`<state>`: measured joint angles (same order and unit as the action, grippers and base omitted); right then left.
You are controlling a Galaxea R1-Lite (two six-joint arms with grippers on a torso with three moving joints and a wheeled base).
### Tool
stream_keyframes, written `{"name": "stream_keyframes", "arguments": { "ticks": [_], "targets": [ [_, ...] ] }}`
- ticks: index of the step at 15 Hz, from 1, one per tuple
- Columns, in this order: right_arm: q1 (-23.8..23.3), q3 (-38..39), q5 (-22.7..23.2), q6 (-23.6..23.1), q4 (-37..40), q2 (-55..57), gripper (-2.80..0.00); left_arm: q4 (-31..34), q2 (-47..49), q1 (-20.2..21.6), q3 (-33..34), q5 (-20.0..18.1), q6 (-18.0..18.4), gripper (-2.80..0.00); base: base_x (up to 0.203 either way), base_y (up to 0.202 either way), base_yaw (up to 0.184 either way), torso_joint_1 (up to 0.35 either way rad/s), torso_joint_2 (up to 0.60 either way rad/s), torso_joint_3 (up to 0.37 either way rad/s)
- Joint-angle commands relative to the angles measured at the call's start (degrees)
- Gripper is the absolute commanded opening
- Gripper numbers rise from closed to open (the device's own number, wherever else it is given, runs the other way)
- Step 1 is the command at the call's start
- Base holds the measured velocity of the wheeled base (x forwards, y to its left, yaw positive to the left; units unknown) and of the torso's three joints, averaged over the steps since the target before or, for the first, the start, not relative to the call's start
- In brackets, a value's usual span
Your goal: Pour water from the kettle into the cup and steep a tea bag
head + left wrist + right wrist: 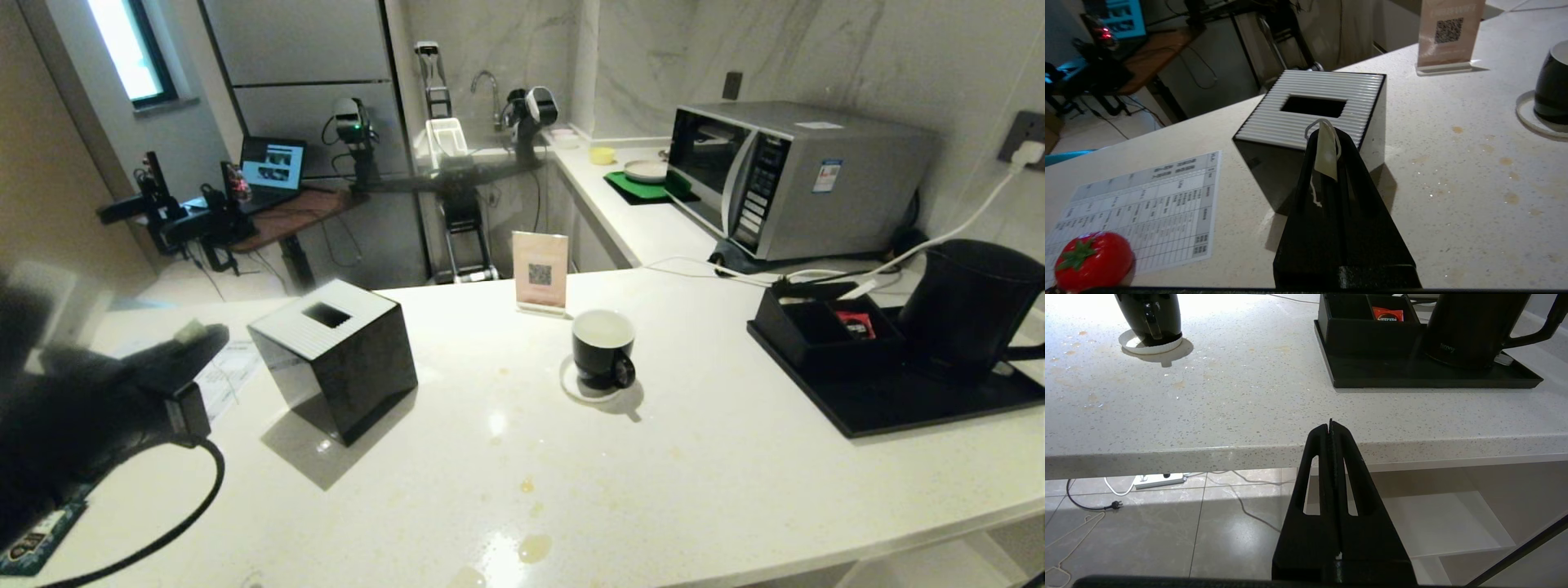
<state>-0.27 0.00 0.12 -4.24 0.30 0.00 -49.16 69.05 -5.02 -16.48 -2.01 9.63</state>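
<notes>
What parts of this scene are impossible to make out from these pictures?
- Tea bag: only the pale tag and string show in the left wrist view; the shut left pincer hides any bag.
- Left pincer in the head view: blurred.
- Kettle: contents hidden by its black wall; handle cut by the head view's edge.

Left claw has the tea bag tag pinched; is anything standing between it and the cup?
The black cube with the white slotted top stands between the left claw, shut on the tea bag, and the cup. Beyond the cube the counter shows only stains; the QR sign stands behind the cup.
</notes>
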Motion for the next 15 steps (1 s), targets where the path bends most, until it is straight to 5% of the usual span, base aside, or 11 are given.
{"name": "stream_keyframes", "arguments": {
  "ticks": [1, 5, 15],
  "targets": [
    [0.0, 0.0, 0.0, -0.1, 0.0, 0.0, -2.80, -6.7, -2.7, 1.9, 7.3, 0.1, 0.6, -2.80, 0.000, 0.000, 0.000, 0.000, 0.00, 0.000],
    [0.0, 0.0, 0.1, -0.1, 0.0, 0.0, -2.80, -11.4, -7.3, 3.0, 16.4, -0.1, 0.8, -2.80, 0.000, 0.000, 0.000, 0.000, 0.00, 0.000],
    [0.0, 0.0, 0.0, -0.1, 0.0, 0.0, -2.80, 14.3, -26.0, 3.3, 16.5, -0.2, -2.4, -2.80, 0.000, 0.000, 0.000, 0.000, 0.00, 0.000]
  ]
}}
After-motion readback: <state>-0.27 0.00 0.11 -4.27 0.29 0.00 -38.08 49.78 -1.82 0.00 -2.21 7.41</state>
